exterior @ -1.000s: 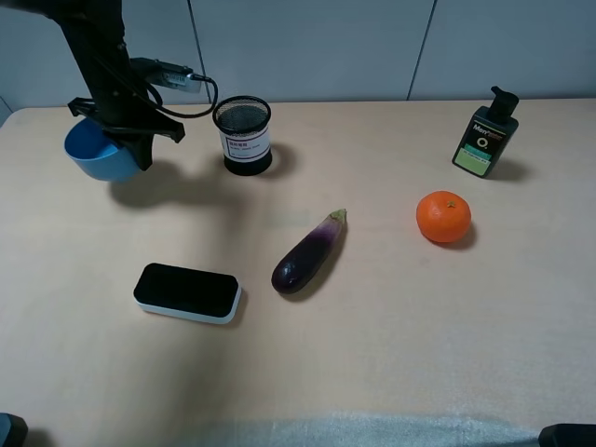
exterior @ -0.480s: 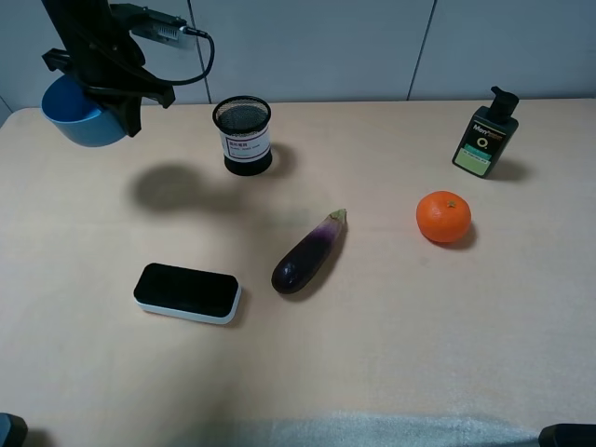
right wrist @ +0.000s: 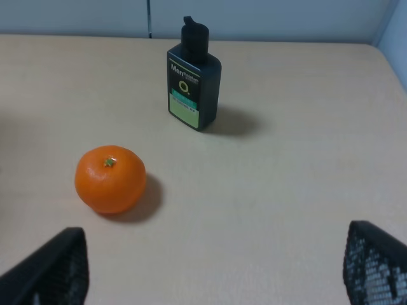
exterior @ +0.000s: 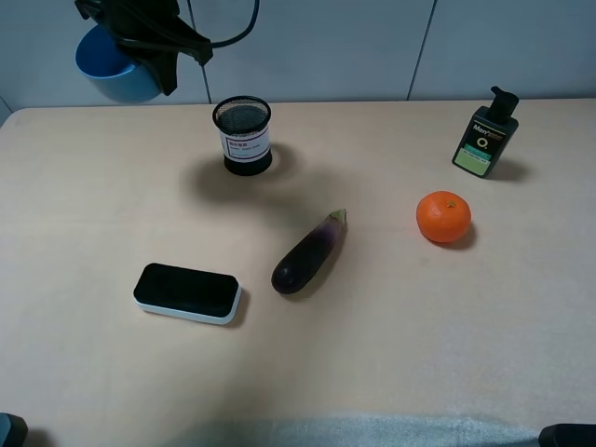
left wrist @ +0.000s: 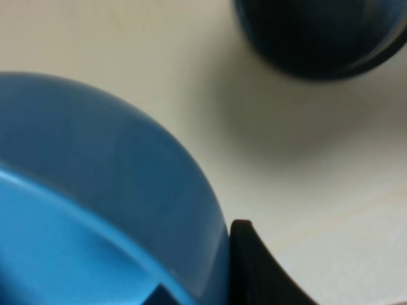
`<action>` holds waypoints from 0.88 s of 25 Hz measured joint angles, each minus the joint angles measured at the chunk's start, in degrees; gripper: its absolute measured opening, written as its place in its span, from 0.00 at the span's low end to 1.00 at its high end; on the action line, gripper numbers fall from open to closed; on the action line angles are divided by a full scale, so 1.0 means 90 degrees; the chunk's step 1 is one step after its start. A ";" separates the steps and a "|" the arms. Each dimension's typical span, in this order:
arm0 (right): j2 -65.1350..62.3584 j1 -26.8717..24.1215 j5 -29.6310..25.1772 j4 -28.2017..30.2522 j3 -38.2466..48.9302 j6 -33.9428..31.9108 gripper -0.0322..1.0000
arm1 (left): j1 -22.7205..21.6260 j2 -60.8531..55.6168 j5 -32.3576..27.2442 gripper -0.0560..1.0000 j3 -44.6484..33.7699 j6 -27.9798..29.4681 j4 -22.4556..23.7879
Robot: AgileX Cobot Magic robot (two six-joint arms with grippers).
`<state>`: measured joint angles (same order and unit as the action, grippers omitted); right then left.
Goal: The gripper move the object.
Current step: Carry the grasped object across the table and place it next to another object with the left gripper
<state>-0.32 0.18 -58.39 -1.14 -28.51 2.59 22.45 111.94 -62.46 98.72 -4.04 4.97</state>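
Nearest on the table (exterior: 112,223) lie a black-topped block (exterior: 187,292), an eggplant (exterior: 308,252) and an orange (exterior: 443,216); the right gripper (right wrist: 213,267) is spread wide, holding nothing. Farther back stand the mesh cup (exterior: 243,136) and a dark pump bottle (exterior: 484,135). At the far left, the left gripper (exterior: 154,56) is clamped on the blue bowl (exterior: 112,73), holding it high above the table

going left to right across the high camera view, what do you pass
blue bowl (held up in the air) → black and white block → black mesh cup → eggplant → orange → dark pump bottle
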 joint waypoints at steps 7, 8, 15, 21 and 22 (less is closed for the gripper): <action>0.0000 0.0000 0.0000 0.0000 0.0000 0.0000 0.62 | 0.0278 0.0001 -0.0025 0.09 0.0214 0.0000 0.0011; 0.0000 0.0000 0.0000 0.0000 0.0000 0.0000 0.62 | 0.0328 0.0001 -0.0025 0.09 0.0214 0.0000 0.0011; 0.0000 0.0000 0.0000 0.0000 0.0000 0.0000 0.62 | 0.0776 0.0001 -0.0030 0.09 0.0214 0.0000 0.0014; 0.0000 0.0000 0.0000 0.0000 0.0000 0.0000 0.62 | 0.1235 0.0163 -0.0023 0.09 0.0245 0.0000 0.0057; 0.0000 0.0000 0.0000 0.0000 0.0000 0.0000 0.62 | 0.1312 0.0250 -0.0030 0.09 0.0245 0.0000 0.0117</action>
<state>-0.32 0.18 -58.39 -1.14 -28.51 2.59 34.26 114.19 -62.73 100.92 -4.04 6.02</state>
